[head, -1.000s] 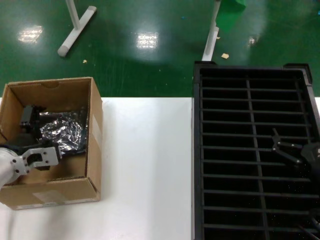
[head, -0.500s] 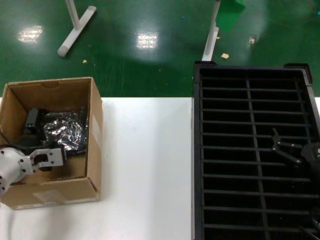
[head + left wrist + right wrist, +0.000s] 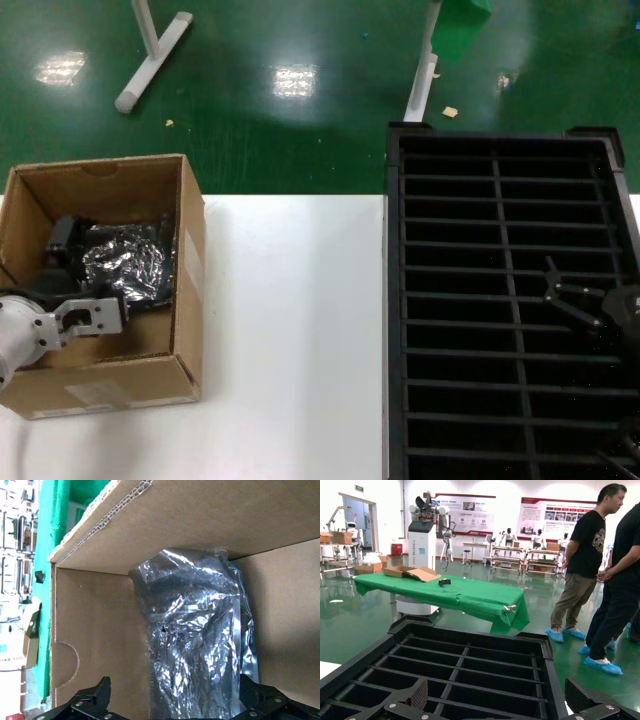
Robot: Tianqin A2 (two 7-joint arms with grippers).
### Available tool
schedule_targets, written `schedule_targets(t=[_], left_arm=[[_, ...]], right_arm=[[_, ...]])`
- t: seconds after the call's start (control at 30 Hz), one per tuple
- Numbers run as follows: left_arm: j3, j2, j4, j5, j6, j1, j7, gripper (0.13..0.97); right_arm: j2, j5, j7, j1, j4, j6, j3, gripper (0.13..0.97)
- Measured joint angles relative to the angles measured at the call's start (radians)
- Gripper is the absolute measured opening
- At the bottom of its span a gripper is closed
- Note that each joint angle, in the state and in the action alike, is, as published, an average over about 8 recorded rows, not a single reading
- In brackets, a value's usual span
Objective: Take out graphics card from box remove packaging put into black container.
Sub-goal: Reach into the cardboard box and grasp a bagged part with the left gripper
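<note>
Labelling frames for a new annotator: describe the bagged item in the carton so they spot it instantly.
On the white table, look to the robot's left for the open brown box. Inside lies a crinkly silver bag with something dark showing through, just beyond the left gripper. It is the only shiny, wrinkled thing among plain cardboard walls.

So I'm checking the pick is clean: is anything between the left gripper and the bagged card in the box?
Nothing visible. The left gripper sits inside the box, fingers open either side of the shiny bag, no flap across it.
</note>
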Motion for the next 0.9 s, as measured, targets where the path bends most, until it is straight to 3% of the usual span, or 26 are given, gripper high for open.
schedule_targets(t=[0.13, 0.4, 0.53, 0.9], left_arm=[[0.0, -0.002, -0.002, 0.0, 0.002, 0.002, 0.01, 0.889], [0.0, 0.007, 0.013, 0.005, 0.016, 0.006, 0.017, 0.748], [0.0, 0.014, 0.022, 0.009, 0.022, 0.008, 0.017, 0.748], [0.0, 0.004, -0.006, 0.002, 0.003, 0.008, 0.035, 0.485]], right_arm=[[0.0, 0.0, 0.0, 0.0, 0.0, 0.0, 0.0, 0.966], [0.0, 0.0, 0.0, 0.0, 0.0, 0.0, 0.0, 0.966], [0.0, 0.0, 0.0, 0.0, 0.0, 0.0, 0.0, 0.966], [0.0, 0.0, 0.0, 0.0, 0.0, 0.0, 0.0, 0.966]])
